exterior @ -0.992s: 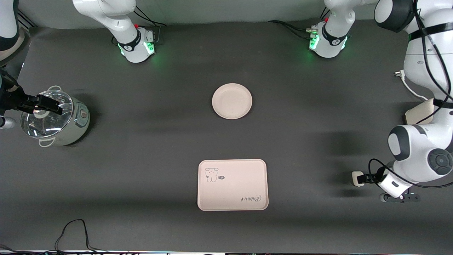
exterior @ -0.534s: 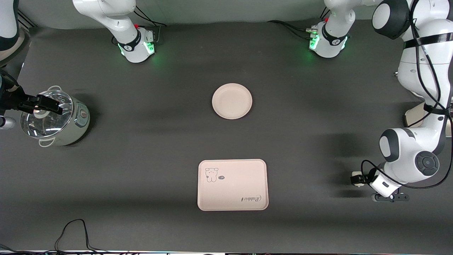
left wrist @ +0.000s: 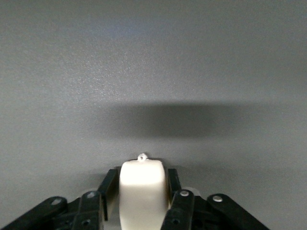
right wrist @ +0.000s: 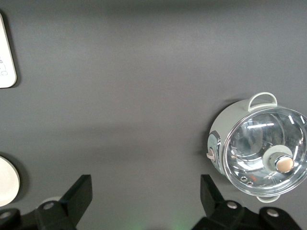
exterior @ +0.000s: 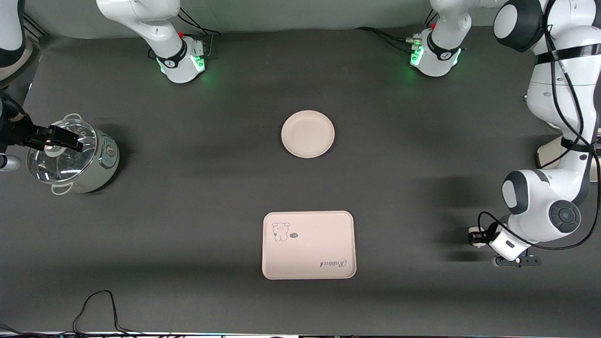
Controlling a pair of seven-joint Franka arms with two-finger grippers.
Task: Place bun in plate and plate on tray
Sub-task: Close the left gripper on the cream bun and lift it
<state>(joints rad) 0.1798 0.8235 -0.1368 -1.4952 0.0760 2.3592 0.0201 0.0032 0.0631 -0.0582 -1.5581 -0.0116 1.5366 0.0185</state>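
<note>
I read the surface as a clock face from the front camera, with 12 o'clock at the edge where my 2 bases stand and 3 o'clock at the left arm's end.

My left tool [left wrist: 142, 178] is closed on the bun [left wrist: 143, 196]. Its 2 dark fingers [left wrist: 109, 181] press the bun's long sides, and the off-white rounded end sticks out past the tips. The tool is down at the bare dark surface at about 4 o'clock, and its shadow falls on the surface beside it. In the front view only a small pale bit of the bun shows at the tip of that arm.

The plate [exterior: 307, 134] lies flat and bare just on the 12 o'clock side of the centre. The tray [exterior: 307, 244] lies flat at 6 o'clock, well apart from the plate, with the animal drawing in 1 corner and the "Rabbit" script in the corner diagonal to it. Nothing rests on either. The bun is well apart from both, out toward 4 o'clock.

My right tool [right wrist: 145, 191] waits at 9 o'clock, up in the air by the pot [exterior: 75, 162]. Its 2 fingers are spread wide and hold nothing. The pot is pale green, has a glass lid [right wrist: 266, 151] with a round knob, and stands on the surface at 9 o'clock
</note>
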